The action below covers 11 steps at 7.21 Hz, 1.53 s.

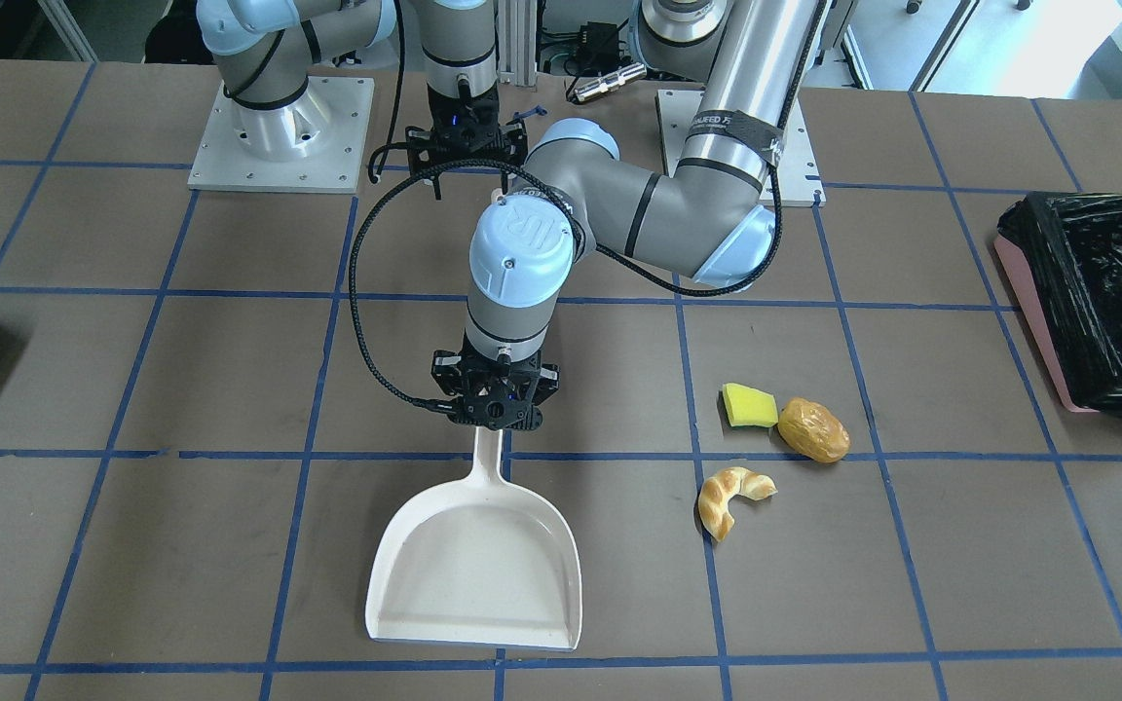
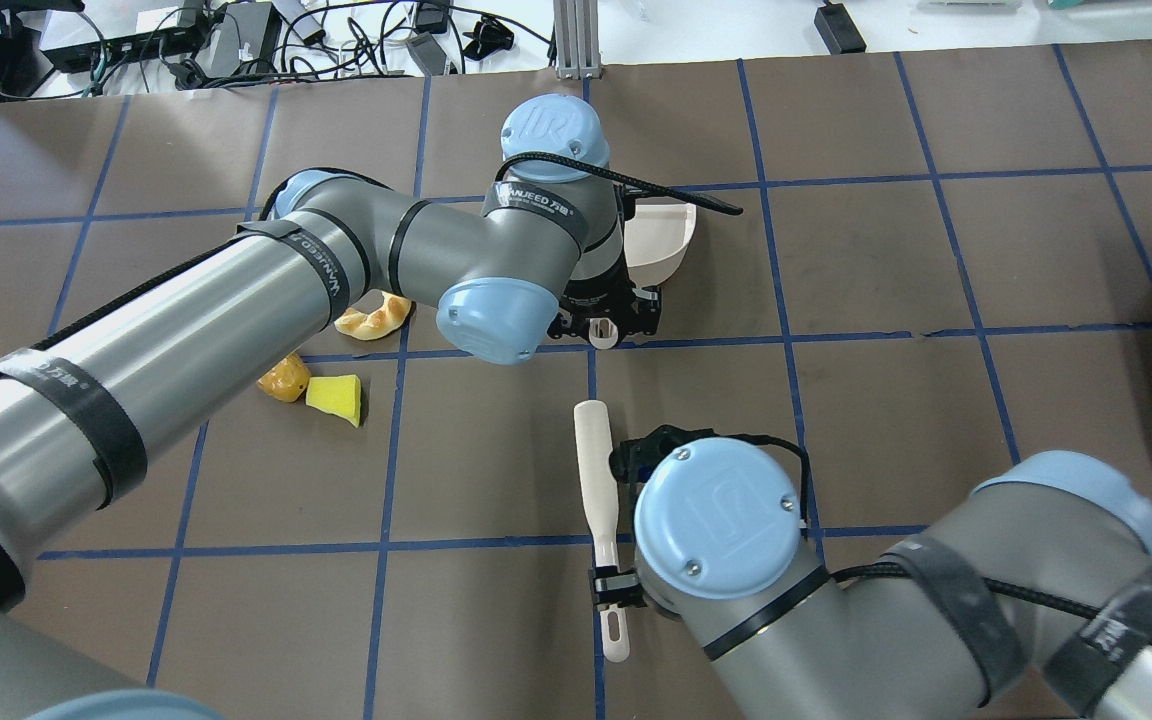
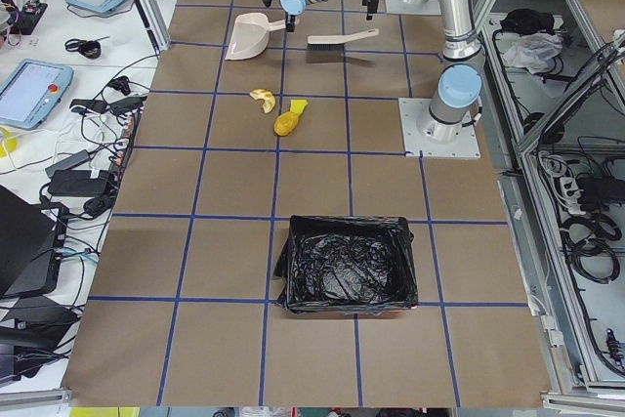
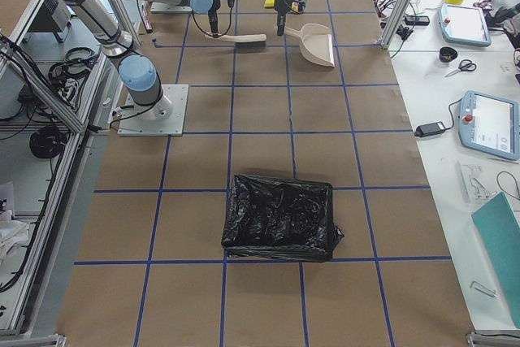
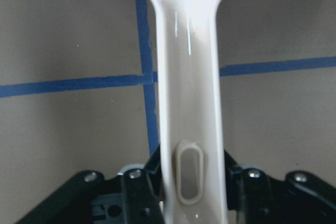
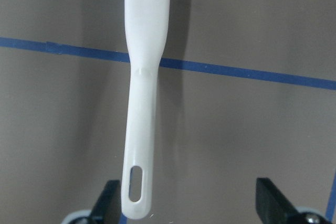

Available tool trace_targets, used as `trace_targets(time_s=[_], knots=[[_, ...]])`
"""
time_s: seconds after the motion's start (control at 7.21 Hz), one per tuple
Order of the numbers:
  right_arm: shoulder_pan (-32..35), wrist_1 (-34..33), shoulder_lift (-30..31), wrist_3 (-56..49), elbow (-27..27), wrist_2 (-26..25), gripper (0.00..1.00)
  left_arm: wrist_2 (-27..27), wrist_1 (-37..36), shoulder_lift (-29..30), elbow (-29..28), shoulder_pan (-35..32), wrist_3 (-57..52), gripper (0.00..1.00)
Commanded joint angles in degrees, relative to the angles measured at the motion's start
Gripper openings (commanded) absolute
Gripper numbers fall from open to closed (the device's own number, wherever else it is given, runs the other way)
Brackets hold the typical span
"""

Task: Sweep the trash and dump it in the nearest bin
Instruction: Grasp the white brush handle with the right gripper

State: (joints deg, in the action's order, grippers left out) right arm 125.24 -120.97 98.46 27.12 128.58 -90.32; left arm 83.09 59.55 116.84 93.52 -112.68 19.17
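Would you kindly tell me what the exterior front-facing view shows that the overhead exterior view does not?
Only the front-facing view shows the whole dustpan and the pink bin. Only the overhead view shows the brush, with the right gripper at its handle; there, the left arm hides most of the dustpan. Both show the yellow-green wedge, the potato piece, the croissant piece and the left gripper on the dustpan's handle.
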Motion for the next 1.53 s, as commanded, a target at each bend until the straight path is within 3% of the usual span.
trace_targets(time_s=[0.0, 0.14, 0.28, 0.42, 0.69, 0.83, 0.97, 1.25, 1.39], knots=[[2.9, -2.2, -3.8, 2.0, 0.1, -0.2, 0.89, -0.1, 0.0, 0.2, 0.3, 0.0, 0.8, 0.91], [3.0, -5.2, -6.6, 2.1, 0.1, -0.1, 0.88, -0.1, 0.0, 0.3, 0.3, 0.0, 0.9, 1.00], [3.2, -7.1, -9.5, 2.1, 0.1, 0.0, 0.87, -0.2, 0.0, 0.4, 0.3, 0.0, 0.9, 1.00], [4.3, -7.8, -11.1, 2.0, 0.1, 0.7, 0.82, -0.3, 0.0, 0.4, -0.1, 0.0, 0.9, 0.79], [5.5, -7.6, -11.3, 1.9, 0.0, 1.1, 0.65, -0.3, 0.1, 0.5, 0.1, 0.0, 0.9, 0.68], [5.5, -7.7, -11.2, 2.0, 0.0, 1.0, 0.65, -0.3, 0.4, 0.5, 0.0, 0.0, 0.9, 0.40], [5.5, -7.9, -11.2, 2.2, -0.1, 0.8, 0.64, -0.3, 0.4, 0.5, 0.0, 0.0, 0.8, 0.21], [5.0, -8.0, -11.0, 3.4, -0.1, 0.8, 0.66, -0.1, 0.4, 0.5, 0.1, 0.0, 0.8, 0.15], [4.7, -8.0, -11.0, 5.7, -0.1, 0.8, 0.66, 0.1, 0.4, 0.2, -0.4, 0.0, 0.8, 0.00]])
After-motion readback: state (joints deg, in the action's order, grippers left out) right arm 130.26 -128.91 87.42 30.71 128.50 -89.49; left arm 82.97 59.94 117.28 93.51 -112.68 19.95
